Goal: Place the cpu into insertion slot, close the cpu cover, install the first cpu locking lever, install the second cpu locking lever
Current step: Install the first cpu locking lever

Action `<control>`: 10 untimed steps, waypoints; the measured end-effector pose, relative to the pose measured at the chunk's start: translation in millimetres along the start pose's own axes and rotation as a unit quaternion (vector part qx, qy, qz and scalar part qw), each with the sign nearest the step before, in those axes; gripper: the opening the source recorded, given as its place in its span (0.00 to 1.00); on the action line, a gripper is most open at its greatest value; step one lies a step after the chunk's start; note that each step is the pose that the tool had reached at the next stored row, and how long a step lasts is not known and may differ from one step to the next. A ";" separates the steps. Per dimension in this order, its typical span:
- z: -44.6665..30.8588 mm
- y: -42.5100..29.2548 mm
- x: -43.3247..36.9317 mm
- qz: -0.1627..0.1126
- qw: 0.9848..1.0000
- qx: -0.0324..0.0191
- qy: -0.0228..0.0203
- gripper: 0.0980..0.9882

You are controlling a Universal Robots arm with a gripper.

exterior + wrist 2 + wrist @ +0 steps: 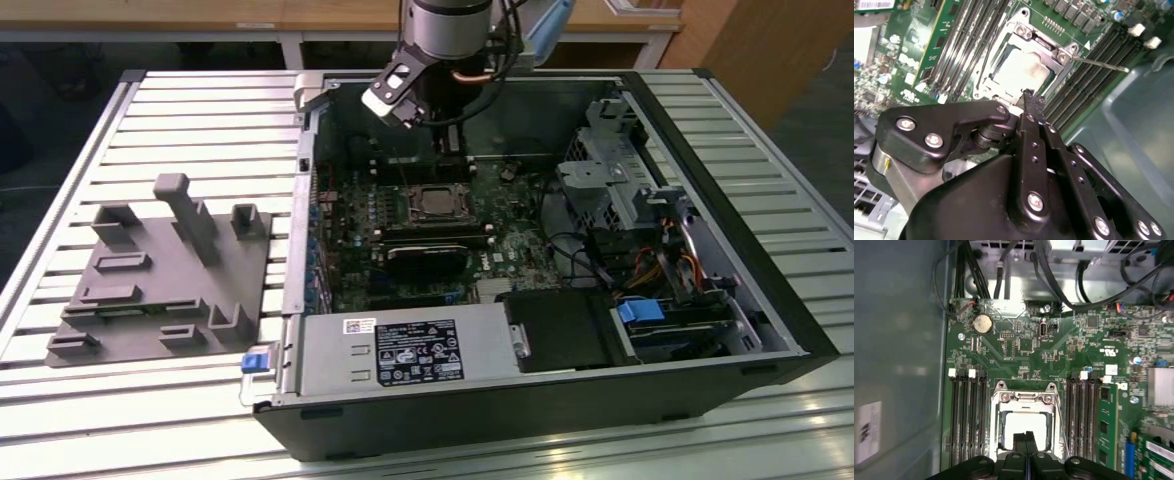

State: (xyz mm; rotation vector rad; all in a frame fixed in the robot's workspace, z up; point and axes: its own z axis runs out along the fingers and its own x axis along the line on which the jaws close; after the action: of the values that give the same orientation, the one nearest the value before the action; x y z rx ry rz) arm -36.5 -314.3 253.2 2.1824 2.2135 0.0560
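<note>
The cpu sits under the closed cover. One locking lever juts free, seemingly unlatched. The gripper, fingers together and empty, hovers just above.

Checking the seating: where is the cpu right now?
In the first wrist view the cpu sits framed by the cpu cover on the green motherboard, between the two banks of memory slots, right by the pincer.
</note>
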 end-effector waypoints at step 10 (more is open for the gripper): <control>-27.0 1.3 0.1 -0.007 1.000 0.000 0.000 0.01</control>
State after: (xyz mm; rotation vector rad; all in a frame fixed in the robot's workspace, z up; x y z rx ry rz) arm -36.5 -314.2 280.3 2.1662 2.2298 0.0567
